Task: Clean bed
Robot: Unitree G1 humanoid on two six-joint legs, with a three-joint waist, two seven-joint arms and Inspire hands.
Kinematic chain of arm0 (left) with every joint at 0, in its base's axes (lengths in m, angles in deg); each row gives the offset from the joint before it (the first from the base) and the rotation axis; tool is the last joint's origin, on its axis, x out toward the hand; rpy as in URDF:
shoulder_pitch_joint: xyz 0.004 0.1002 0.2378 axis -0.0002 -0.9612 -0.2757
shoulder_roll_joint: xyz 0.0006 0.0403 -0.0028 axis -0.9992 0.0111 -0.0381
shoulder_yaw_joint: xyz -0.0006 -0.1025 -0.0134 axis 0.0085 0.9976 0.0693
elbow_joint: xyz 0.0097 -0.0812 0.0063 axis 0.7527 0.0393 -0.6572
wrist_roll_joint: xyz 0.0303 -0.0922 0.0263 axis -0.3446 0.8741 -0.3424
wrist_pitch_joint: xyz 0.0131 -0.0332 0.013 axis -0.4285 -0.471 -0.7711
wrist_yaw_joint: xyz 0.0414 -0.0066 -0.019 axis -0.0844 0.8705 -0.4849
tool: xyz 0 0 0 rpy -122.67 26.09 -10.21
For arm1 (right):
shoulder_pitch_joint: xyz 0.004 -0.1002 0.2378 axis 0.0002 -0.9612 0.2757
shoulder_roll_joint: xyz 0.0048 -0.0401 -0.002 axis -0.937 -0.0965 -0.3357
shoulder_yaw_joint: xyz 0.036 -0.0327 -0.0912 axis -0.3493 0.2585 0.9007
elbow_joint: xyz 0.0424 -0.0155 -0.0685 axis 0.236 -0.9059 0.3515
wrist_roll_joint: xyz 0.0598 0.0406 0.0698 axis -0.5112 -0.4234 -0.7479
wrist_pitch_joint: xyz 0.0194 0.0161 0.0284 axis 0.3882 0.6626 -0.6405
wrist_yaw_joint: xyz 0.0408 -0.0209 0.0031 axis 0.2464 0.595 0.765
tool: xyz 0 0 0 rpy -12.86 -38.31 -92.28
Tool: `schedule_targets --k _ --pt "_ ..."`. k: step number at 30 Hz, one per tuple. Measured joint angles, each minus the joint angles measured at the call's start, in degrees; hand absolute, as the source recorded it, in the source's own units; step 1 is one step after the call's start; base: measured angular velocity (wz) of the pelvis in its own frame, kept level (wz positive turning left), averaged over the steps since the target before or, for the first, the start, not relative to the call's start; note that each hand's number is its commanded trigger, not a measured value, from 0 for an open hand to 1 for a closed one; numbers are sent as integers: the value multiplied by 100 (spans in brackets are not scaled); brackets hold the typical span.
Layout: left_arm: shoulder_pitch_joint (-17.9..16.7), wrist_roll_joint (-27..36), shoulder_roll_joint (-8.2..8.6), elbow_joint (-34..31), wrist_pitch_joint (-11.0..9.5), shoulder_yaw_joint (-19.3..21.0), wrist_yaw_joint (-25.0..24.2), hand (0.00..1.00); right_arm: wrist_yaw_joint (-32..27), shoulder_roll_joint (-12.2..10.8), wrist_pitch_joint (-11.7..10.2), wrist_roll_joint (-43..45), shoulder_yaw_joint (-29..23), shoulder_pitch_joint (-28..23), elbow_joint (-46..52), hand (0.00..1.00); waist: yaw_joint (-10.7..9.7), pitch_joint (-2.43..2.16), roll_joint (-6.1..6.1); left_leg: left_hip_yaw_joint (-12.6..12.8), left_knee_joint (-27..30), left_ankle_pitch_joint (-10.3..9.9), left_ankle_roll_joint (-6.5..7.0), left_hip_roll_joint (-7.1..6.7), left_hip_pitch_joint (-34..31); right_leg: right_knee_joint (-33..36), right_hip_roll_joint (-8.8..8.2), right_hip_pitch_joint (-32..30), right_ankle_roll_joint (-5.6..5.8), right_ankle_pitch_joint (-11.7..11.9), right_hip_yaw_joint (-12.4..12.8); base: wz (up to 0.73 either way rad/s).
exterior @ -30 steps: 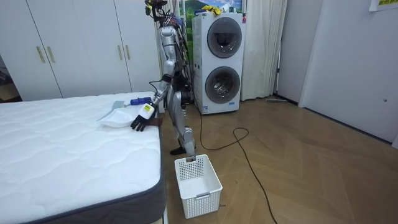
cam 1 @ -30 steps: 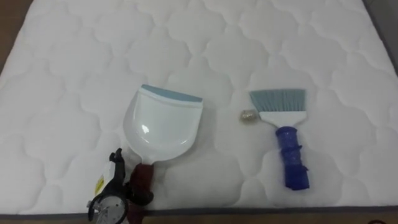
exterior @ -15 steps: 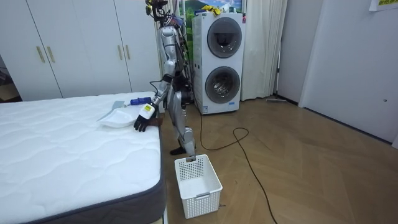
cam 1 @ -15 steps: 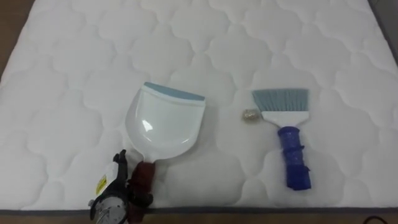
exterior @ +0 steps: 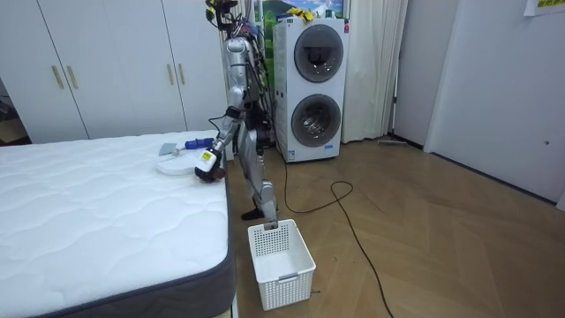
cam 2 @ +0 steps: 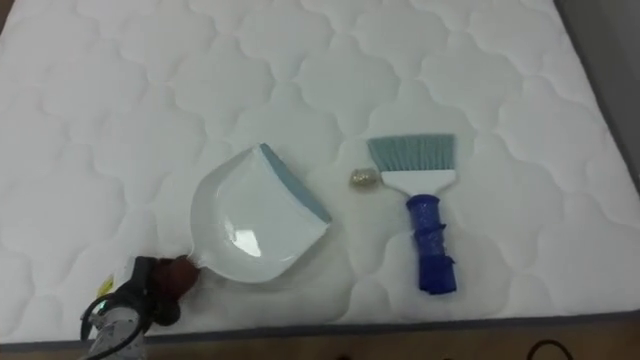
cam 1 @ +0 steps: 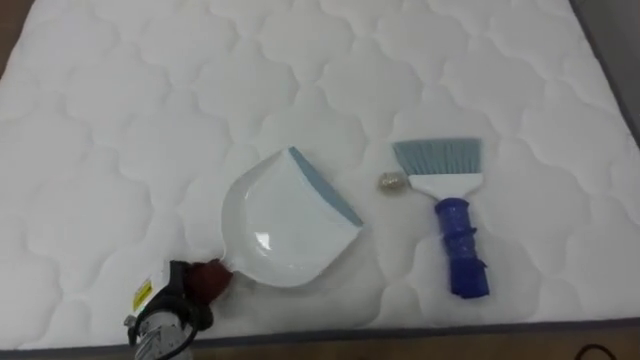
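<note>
At the near edge of the bed, the robot's left hand (cam 1: 178, 298) sits low over the mattress seam, its dark fingers, as far as I can make out, curled round the dark red handle (cam 1: 210, 277) of the white dustpan (cam 1: 285, 225). The pan has swung since a moment ago. Its blue-grey lip (cam 1: 325, 187) pointed straight up the bed then, and now it is angled off toward the robot's right, facing the small crumpled scrap (cam 1: 391, 182) without touching it. The scrap lies where it was, just beside the corner of the brush (cam 1: 452, 215), which rests flat with its pale bristles pointing away from the robot and its blue handle toward the bed's edge, well clear of the pan. Neither scrap nor brush has shifted. Beyond them the white quilted mattress (cam 1: 130, 110) spreads out. In the room view the robot stands upright at the side of the bed near its corner, left arm reaching down over the mattress. A white slatted basket (exterior: 291, 268) sits on the wooden floor (exterior: 441, 238) by the bed's corner, near the robot's feet. Behind the robot is a stacked washer and dryer (exterior: 316, 88), and white wardrobe doors (exterior: 97, 66) line the far wall.
</note>
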Motion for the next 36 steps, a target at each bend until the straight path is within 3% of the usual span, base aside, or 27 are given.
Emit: schedule_targets --k 13,22,26,33,36 --pt "31 3 29 92 29 12 -11 100 -9 -6 59 -43 0 52 1 0 -48 3 9 5 8 4 10 -14 14 59 -38 3 -1 -19 -69 0" --pt "22 122 56 64 24 -68 -32 100 -193 19 54 -584 52 38 -25 0 -41 0 108 3 11 8 18 -1 -39 75 -21 -46 -8 -31 -58 0" --pt "-1 329 -19 38 -30 -169 -41 100 -349 18 57 -1110 -41 58 -62 0 -42 -8 126 40 33 8 18 -14 -93 205 -41 -170 -16 -63 -19 -4" --pt "-69 239 -100 21 -82 169 10 100 -895 21 28 -2317 -1400 53 192 0 -101 -14 95 99 113 6 18 -24 -109 380 -64 -240 -25 -157 27 -1" --pt "-109 234 -216 0 -117 169 92 100 -1290 19 -24 -2834 -1826 73 350 0 -134 -32 -17 99 230 4 16 -28 -192 565 -88 -361 -55 -219 38 1"
